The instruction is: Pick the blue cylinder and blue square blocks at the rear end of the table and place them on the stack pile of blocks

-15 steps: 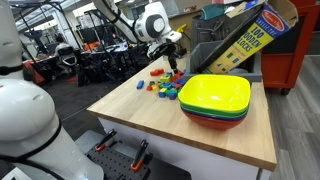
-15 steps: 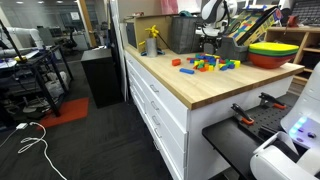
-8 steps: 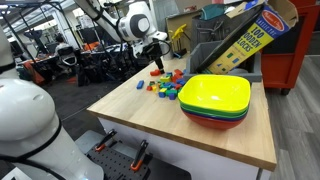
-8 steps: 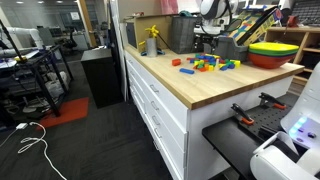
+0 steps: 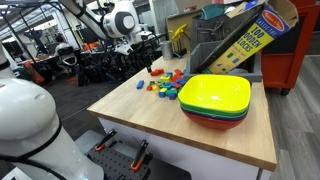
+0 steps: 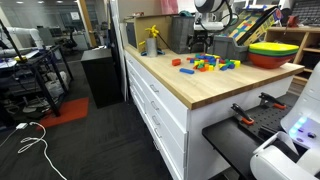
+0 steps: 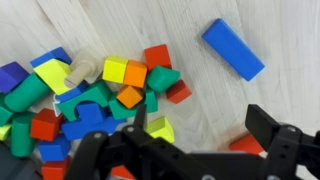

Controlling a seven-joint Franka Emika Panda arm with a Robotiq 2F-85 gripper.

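The table [image 5: 200, 135], with its thick light-wood top, is seen in both exterior views [image 6: 190, 88]. The Panda arm [image 5: 120, 20] is held above the far end of the tabletop. A slanted cardboard box of wooden blocks [image 5: 250, 38] is seen behind a nest of square bowls [image 5: 213, 100], yellow on top, then green and red, set on the near part of the top.

The stack pile of blocks [image 5: 166, 83] lies on the wood beyond the bowls, a loose heap of red, blue, green, yellow and orange pieces; in the wrist view it fills the left half [image 7: 85, 100].

The gripper [image 7: 180, 140] is seen from the wrist camera hanging over the table near the edge of the heap, its dark fingers [image 7: 270, 135] spread wide apart with nothing held between them. A small red block [image 7: 245, 145] lies just beside one finger.

Of the blue square blocks, one long blue piece [image 7: 233, 48] is seen flat on bare wood, well apart from the heap. In an exterior view, a blue block [image 5: 140, 84] is seen alone, near the pile but not touching it.
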